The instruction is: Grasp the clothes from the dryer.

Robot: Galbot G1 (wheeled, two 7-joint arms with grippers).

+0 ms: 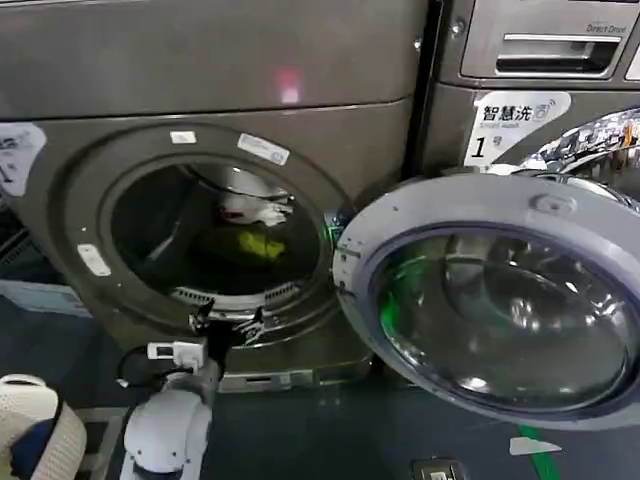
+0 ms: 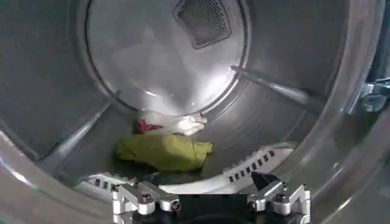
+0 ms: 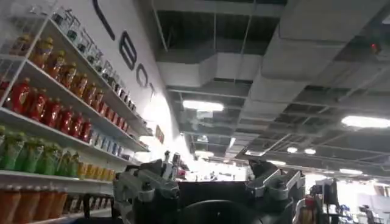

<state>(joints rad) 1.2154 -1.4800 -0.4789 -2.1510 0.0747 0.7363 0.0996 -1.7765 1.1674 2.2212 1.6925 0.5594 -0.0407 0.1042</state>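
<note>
Bronze-grey front-loading dryer (image 1: 215,90) with round door (image 1: 500,300) swung wide. Small yellow-green soft garment (image 2: 163,152) lying on the ribbed drum floor near the front lip, white cloth with red marks (image 2: 170,123) just behind, touching it. Left gripper (image 2: 210,201) at the porthole's lower rim, fingers spread, gripping nothing. Right gripper (image 3: 210,182) angled up toward ceiling and shelves of bottles (image 3: 55,115), spread and unloaded.

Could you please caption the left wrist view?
Left tool open at the dryer mouth, facing yellow-green garment and white cloth.
</note>
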